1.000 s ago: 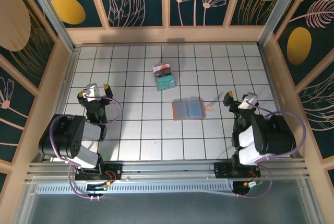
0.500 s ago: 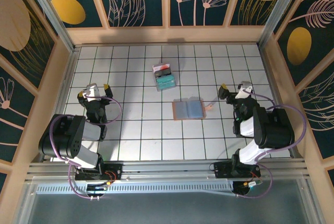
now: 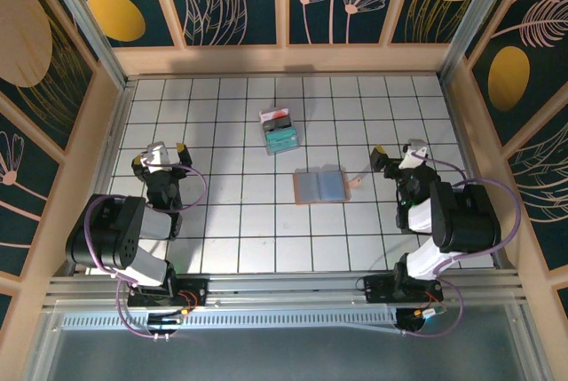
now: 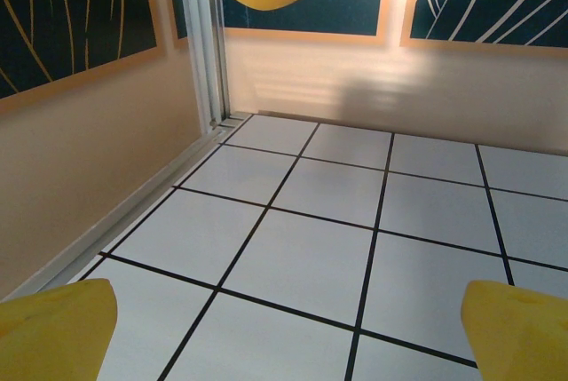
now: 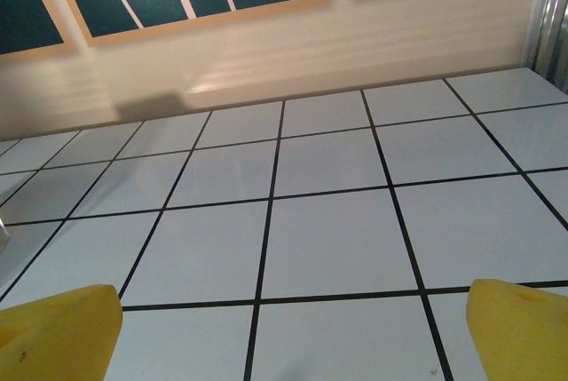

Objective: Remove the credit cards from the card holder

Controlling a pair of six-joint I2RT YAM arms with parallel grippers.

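The card holder (image 3: 319,186) lies open on the tiled table (image 3: 240,230), right of centre, grey-blue inner faces up and its tan strap tab (image 3: 353,183) pointing right. I cannot make out any credit cards on it. My right gripper (image 3: 397,153) is open, a short way right of the tab and not touching it. In the right wrist view the gripper (image 5: 288,337) has bare tiles between its yellow fingertips (image 5: 55,332). My left gripper (image 3: 160,154) is open at the left side of the table, far from the holder. Its wrist view also shows the gripper (image 4: 288,337) over bare tiles.
A teal rectangular pack (image 3: 280,132) with red and black parts lies behind the holder, left of it. Wooden walls (image 3: 284,59) with dark painted panels close in the table on three sides. The left wall (image 4: 80,186) stands close beside my left gripper.
My right gripper has moved away from its base and slightly left, toward the holder's strap tab. The left arm, the holder and the pack have not moved.
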